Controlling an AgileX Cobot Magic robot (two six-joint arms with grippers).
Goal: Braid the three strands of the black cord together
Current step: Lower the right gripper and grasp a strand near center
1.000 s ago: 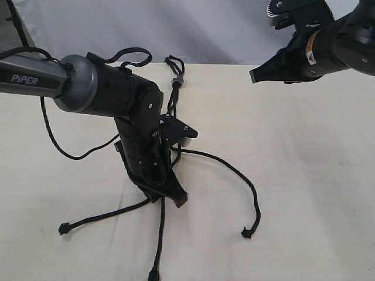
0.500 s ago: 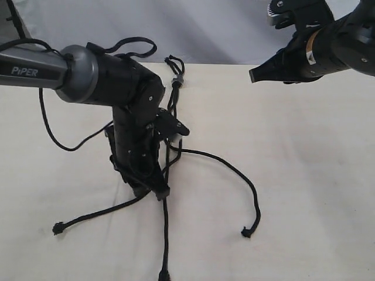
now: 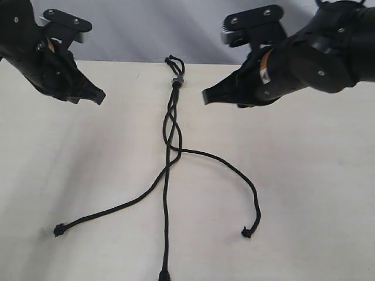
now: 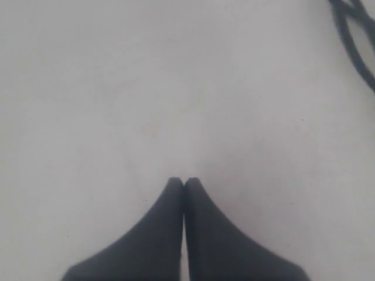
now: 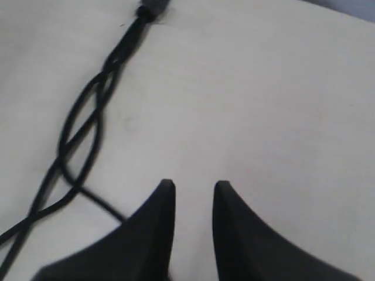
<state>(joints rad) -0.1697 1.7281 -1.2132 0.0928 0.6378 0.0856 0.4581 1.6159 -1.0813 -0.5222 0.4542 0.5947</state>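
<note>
Cord lies on bench between the tools, touching neither; knot at far edge; strands twisted just below it, then fanning apart toward near edge; left tool pressed together, empty, well apart from cord; right tool slightly spread, empty, near the twist.
</note>
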